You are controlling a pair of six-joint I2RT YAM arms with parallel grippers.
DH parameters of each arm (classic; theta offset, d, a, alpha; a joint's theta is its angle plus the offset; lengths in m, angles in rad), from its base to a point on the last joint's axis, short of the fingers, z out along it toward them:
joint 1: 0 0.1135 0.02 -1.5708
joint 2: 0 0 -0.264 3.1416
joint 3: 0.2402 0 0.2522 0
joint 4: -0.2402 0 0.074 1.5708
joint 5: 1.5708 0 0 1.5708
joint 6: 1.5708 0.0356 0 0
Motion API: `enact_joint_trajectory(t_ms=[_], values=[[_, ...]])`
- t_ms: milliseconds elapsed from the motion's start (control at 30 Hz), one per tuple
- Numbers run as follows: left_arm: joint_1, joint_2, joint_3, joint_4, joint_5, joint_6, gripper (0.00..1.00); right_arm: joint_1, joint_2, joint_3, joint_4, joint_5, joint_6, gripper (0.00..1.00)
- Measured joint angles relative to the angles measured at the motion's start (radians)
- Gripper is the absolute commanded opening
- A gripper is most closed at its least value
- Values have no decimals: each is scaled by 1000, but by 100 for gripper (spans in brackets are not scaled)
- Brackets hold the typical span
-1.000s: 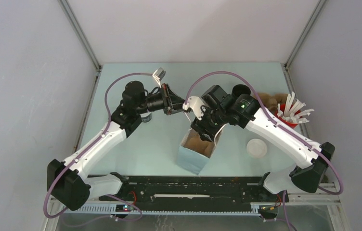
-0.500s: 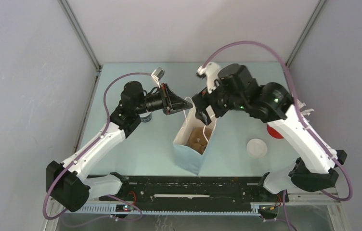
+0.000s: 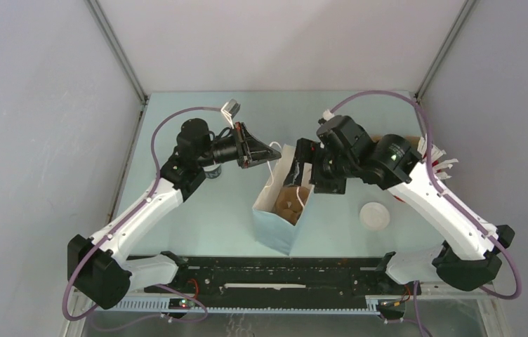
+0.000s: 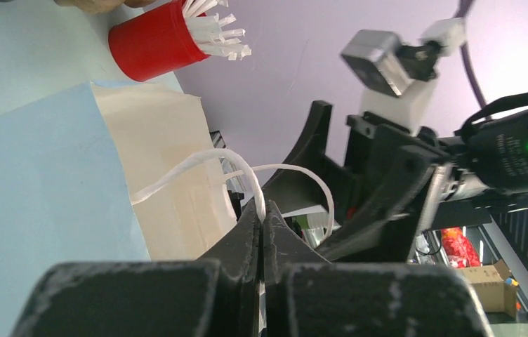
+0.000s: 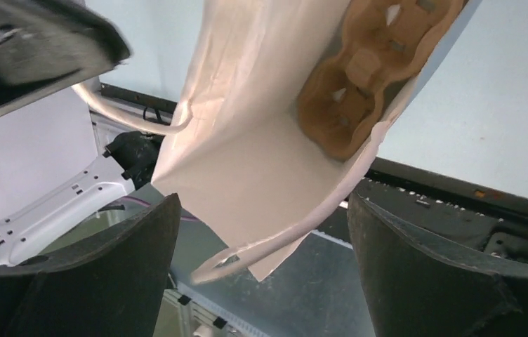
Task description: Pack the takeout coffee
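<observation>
Pale blue paper bag (image 3: 274, 229) stands on the table (image 3: 198, 203), its mouth open upward, directly under the tips of both grippers. Brown pulp cup carrier (image 3: 291, 202) lies inside it, below the right gripper (image 3: 305, 170); only its upper cells show, and the bag walls cover the rest. In the right wrist view the carrier (image 5: 373, 63) sits against the far inner wall of the bag (image 5: 247, 161), cut off by the top of the frame.

The left gripper (image 3: 269, 151) is pinched together on one white handle (image 3: 275, 145) at the bag's rim. From its own camera the closed fingers meet around the looped handle (image 4: 198, 163) just ahead of them, and the bag (image 4: 36, 175) spreads to the left of the left gripper (image 4: 262, 210).

The right gripper's fingers are spread wide and hold nothing; in its wrist view the right gripper (image 5: 261, 203) straddles the bag's near edge, with the second handle (image 5: 247, 256) hanging loose between the fingers.

Behind the right forearm a red cup (image 3: 396, 199) of white sticks (image 3: 440, 165) is mostly hidden, clearer in the left wrist view (image 4: 152, 45). A white lid (image 3: 374, 215) lies on the table, apart from the bag, beneath the right arm. A small dark thing (image 3: 212, 173) under the left wrist is too covered to name
</observation>
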State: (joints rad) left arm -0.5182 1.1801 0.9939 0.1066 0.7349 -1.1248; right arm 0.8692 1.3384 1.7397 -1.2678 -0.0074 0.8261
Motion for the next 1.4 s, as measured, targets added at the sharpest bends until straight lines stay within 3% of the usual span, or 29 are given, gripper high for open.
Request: enact_joint_trajectory(t_ms=[33, 100, 133, 200, 267, 367, 500, 833, 933, 1067, 1133, 1233, 1300, 1400], values=[[0, 0, 0, -2, 0, 0, 0, -1, -11, -41, 23, -4, 30, 81], [0, 0, 0, -5, -3, 0, 0, -11, -53, -136, 98, -6, 78, 47], [0, 0, 1, -9, -6, 0, 0, -18, -78, -180, 145, -3, 96, 39], [2, -2, 3, -24, -18, 1, 0, -38, -134, -264, 251, 5, 123, 25], [8, -8, 16, -68, -38, 0, 0, -64, -164, -285, 331, 6, 129, 19], [28, -26, 79, -180, -85, 0, 0, -77, -153, -175, 370, 16, 114, 10], [76, -59, 214, -300, -138, -5, 0, -77, -136, 29, 420, 1, 108, 6], [103, -87, 426, -382, -164, -126, 0, -155, -168, 53, 499, -85, 215, 2], [106, -87, 417, -381, -166, -153, 0, -204, -179, -4, 518, -103, 241, 1], [141, -119, 266, -364, -180, -158, 0, -255, -235, -256, 622, -105, 274, 0], [175, -119, 175, -399, -194, -124, 0, -262, -234, -398, 661, -96, 267, 0], [226, -49, 132, -514, -202, -55, 0, -275, -159, -453, 655, -109, 243, 0], [237, -3, 171, -584, -206, -18, 0, -281, -105, -404, 629, -114, 214, 0], [236, 34, 346, -656, -197, 1, 0, -287, -61, -191, 552, -119, 175, 0]])
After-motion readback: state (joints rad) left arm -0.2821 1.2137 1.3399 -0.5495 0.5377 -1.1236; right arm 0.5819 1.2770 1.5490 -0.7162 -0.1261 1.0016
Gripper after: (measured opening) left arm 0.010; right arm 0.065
